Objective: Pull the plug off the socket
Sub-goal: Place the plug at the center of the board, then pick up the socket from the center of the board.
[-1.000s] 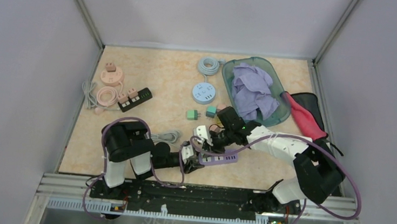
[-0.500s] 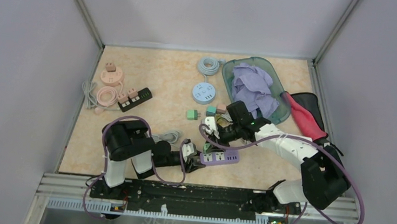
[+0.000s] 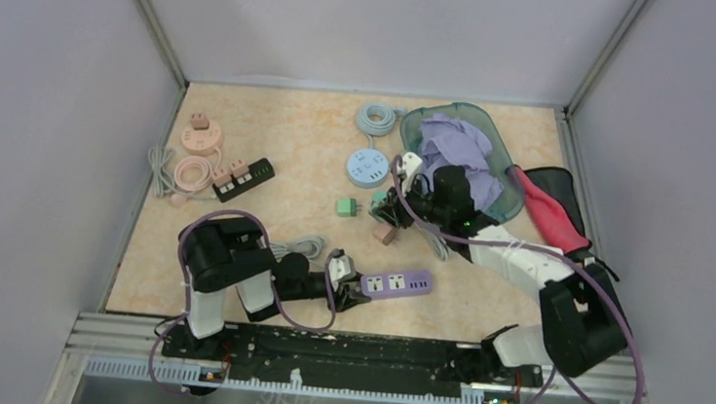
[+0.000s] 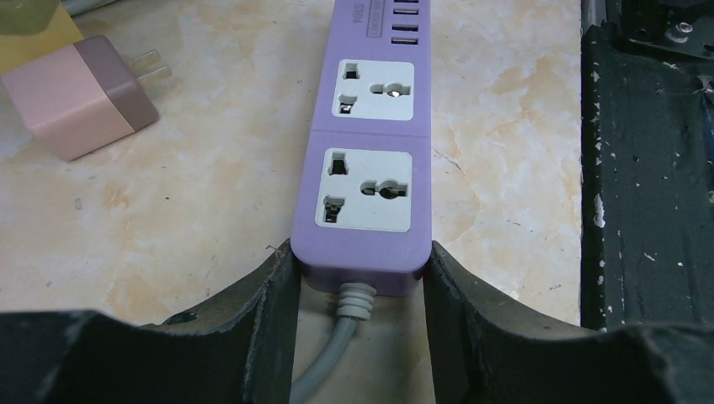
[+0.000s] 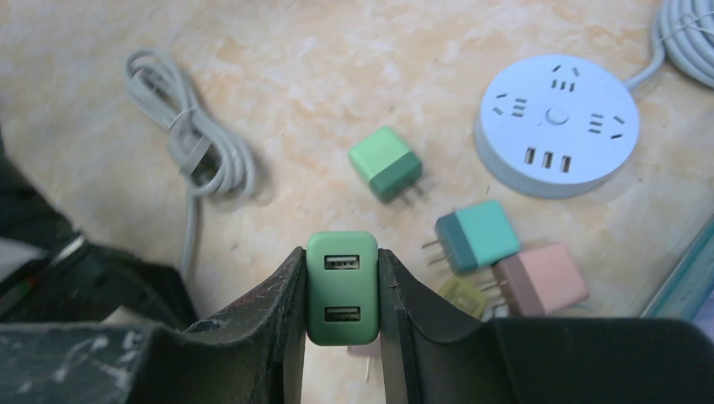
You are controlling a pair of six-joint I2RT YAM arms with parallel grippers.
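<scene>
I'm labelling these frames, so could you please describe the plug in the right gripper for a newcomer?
Find the round pale-blue socket hub. Right beside it, the right gripper clamps a green plug. Unlike the two-tone green plug lying loose nearby, it is one plain green and shows two USB ports.

The green plug (image 5: 341,288) and purple power strip (image 4: 366,151) look smooth plastic, tabletop (image 4: 168,194) marbled.
</scene>
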